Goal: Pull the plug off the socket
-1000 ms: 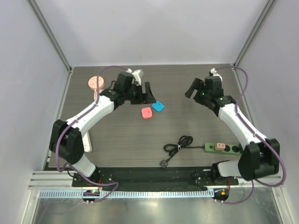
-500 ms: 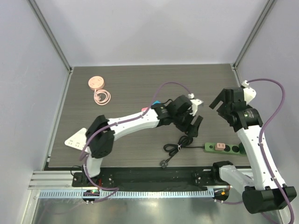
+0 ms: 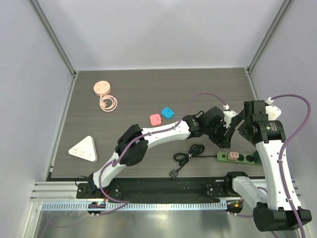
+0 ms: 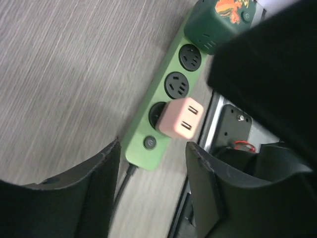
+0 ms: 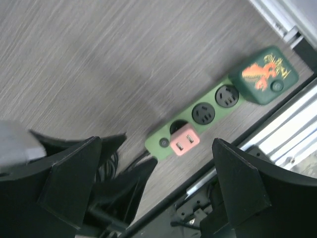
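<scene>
The long dark green power strip (image 3: 244, 158) with round black outlets lies flat on the dark wood-grain desk (image 3: 156, 161). The small pink square plug (image 3: 231, 155) sits in the outlet next to the strip's button end, where the black cord (image 3: 190, 152) leaves it. The left claw (image 4: 151, 191) hovers above that button end with its black fingers apart, clamped on nothing and clear of the plug, while the right claw (image 5: 158, 188) hangs farther above the strip, fingers spread wide and empty.

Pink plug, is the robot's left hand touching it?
Apart. The left wrist view shows the pink plug sitting in the socket, past the left gripper's open fingertips, with a gap between them.
</scene>
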Robot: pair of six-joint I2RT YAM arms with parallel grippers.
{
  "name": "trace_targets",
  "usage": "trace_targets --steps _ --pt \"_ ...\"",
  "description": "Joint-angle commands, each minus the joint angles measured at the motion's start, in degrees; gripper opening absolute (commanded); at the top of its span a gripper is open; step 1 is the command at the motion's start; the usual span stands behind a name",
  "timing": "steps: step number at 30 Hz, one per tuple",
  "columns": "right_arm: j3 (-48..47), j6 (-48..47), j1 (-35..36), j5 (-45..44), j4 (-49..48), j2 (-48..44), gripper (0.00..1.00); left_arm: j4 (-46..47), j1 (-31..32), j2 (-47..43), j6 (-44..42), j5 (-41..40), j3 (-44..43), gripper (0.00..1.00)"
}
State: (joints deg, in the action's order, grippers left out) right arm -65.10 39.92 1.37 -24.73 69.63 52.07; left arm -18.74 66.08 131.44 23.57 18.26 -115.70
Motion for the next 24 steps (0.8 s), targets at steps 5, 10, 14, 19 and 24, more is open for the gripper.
trace_targets --steps 5,10,14,19,24 --pt "-2.8 7.6 -0.2 7.5 8.2 4.3 0.99 12.7 0.0 -1.3 -7.7 4.0 3.7 0.43" --pt "0.1 18.6 -0.2 9.6 10.5 3.8 0.95 14.3 -1.3 -4.1 -9.8 6.7 9.2 0.36" --pt "5.6 28.0 -0.2 11.1 10.0 2.3 0.91 17.9 -3.2 -5.6 -8.0 11.2 12.9 0.28" --pt "12.0 38.2 -0.2 11.1 9.9 -0.9 0.83 22.3 -3.6 -2.7 -1.5 13.6 13.3 0.23" --pt "12.4 40.1 -0.3 6.4 9.7 -0.8 0.78 29.7 -3.5 -1.5 2.8 14.4 15.2 0.16"
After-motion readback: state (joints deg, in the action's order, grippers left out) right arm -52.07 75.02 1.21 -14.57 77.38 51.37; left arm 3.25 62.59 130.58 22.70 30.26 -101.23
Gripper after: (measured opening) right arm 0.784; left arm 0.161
